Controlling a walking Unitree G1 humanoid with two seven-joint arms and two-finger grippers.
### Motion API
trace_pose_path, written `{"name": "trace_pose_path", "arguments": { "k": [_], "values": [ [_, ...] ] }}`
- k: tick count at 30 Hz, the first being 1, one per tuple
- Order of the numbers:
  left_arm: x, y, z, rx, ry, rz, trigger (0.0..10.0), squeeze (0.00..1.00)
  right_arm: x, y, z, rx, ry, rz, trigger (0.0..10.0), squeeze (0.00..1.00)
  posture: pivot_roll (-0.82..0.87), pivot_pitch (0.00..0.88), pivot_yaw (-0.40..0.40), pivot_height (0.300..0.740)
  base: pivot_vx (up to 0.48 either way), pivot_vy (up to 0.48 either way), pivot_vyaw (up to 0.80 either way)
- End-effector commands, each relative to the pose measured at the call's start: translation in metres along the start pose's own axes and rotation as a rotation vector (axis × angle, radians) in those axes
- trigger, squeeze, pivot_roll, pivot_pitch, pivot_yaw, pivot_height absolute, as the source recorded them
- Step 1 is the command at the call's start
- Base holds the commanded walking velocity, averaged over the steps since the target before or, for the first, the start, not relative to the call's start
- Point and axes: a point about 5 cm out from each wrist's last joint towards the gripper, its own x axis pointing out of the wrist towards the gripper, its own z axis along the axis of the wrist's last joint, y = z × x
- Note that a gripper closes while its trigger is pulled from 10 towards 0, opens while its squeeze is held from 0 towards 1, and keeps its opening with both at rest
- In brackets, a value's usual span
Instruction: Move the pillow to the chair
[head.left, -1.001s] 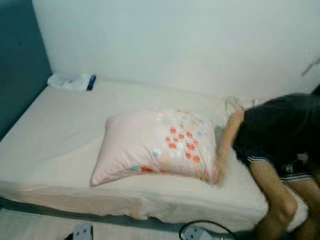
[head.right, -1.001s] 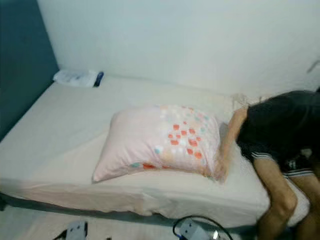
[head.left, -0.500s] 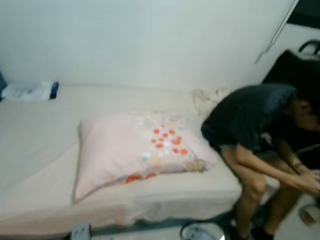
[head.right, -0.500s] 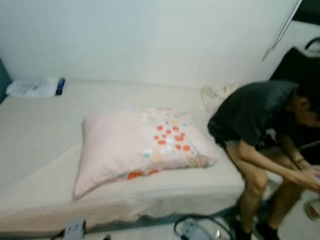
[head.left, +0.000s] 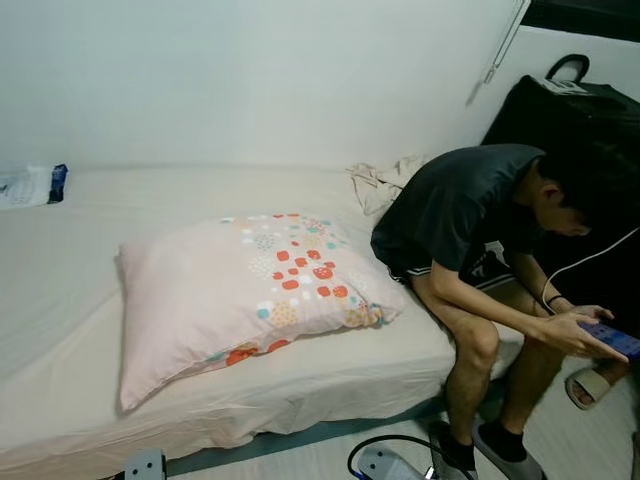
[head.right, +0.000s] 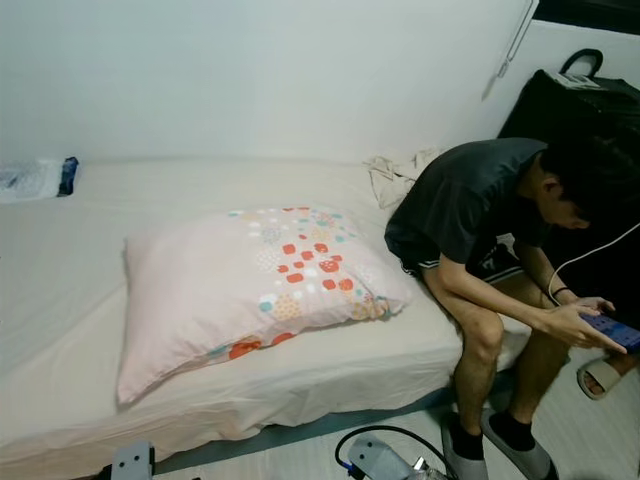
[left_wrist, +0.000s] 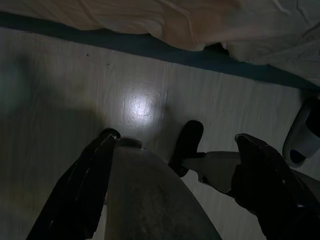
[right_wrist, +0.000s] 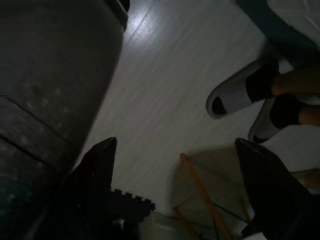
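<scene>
One pillow (head.left: 250, 290), pale pink with red and blue dots, lies flat in the middle of the bed (head.left: 90, 240), well away from both arms. One person (head.left: 470, 220) in a dark shirt sits on the bed edge just beside the pillow, bent over a phone (head.left: 612, 340) held low.

The head views show the bed and the person. The wrist views show the floor (left_wrist: 75, 75) instead. The left gripper (left_wrist: 175, 145) hangs low over the floor near the bed base, its two fingers (left_wrist: 85, 175) spread apart and grasping nothing. The right gripper (right_wrist: 175, 150) hangs over the floor too, its fingers (right_wrist: 97, 165) released and wide, with the person's two feet in slippers (right_wrist: 240, 92) beyond.

A white packet (head.left: 30, 185) lies at the far end of the bed, and crumpled cloth (head.left: 385, 180) behind the person. A dark bag (head.left: 560, 110) stands by the wall.
</scene>
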Motion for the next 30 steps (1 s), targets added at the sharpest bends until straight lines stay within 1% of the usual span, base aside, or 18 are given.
{"name": "trace_pose_path", "arguments": {
  "k": [1,7,15,21,23,24,25,26,28,30],
  "values": [
    [-0.0009,-0.0027,-0.0068,-0.008,0.028,0.005,10.0,0.0,0.0,-0.0005,-0.0048,-0.006,0.011,0.002,10.0,0.0,0.17,0.046,-0.148,0.73,0.0,0.0,0.0],
    [-0.0012,0.0002,-0.008,-0.017,0.037,0.039,10.0,0.0,0.0001,0.0,-0.0052,-0.018,0.012,0.004,10.0,0.0,0.17,0.041,-0.144,0.73,0.0,0.0,0.0],
    [-0.0023,0.003,-0.0101,-0.013,0.047,0.042,10.0,0.0,0.0002,0.0006,-0.006,-0.03,0.015,0.009,10.0,0.0,0.17,0.035,-0.14,0.73,0.0,0.0,0.0],
    [-0.0021,0.0015,-0.01,0.005,0.05,0.022,10.0,0.0,0.0,-0.0001,-0.0064,-0.041,0.016,0.01,10.0,0.0,0.17,0.035,-0.147,0.73,0.0,-0.431,0.0],
    [-0.0021,0.0018,-0.0096,-0.019,0.04,0.043,10.0,0.0,-0.0001,-0.0004,-0.0065,-0.046,0.016,0.01,10.0,0.0,0.16,0.034,-0.149,0.73,0.0,-0.48,0.0],
    [-0.0021,0.0015,-0.0096,-0.049,0.034,0.048,10.0,0.0,-0.0001,-0.0005,-0.0065,-0.047,0.016,0.01,10.0,0.0,0.16,0.035,-0.149,0.73,0.0,0.0,0.0],
    [-0.0021,0.0015,-0.0096,-0.049,0.034,0.048,10.0,0.0,-0.0001,-0.0005,-0.0065,-0.047,0.016,0.01,10.0,0.0,0.16,0.035,-0.149,0.73,0.0,0.0,0.0],
    [-0.002,0.0012,-0.0096,-0.067,0.031,0.05,10.0,0.0,-0.0001,-0.0006,-0.0066,-0.048,0.016,0.01,10.0,0.0,0.16,0.033,-0.151,0.73,0.0,0.0,0.0],
    [-0.0019,0.0013,-0.0094,-0.062,0.031,0.055,10.0,0.0,-0.0001,-0.0007,-0.0066,-0.049,0.016,0.01,10.0,0.0,0.17,0.033,-0.152,0.73,0.0,0.0,0.0],
    [-0.0014,0.0049,-0.0051,-0.049,0.013,0.089,10.0,0.0,-0.0002,-0.0008,-0.0067,-0.053,0.016,0.012,10.0,0.0,0.17,0.034,-0.154,0.73,0.0,0.0,0.0]
  ]
}}
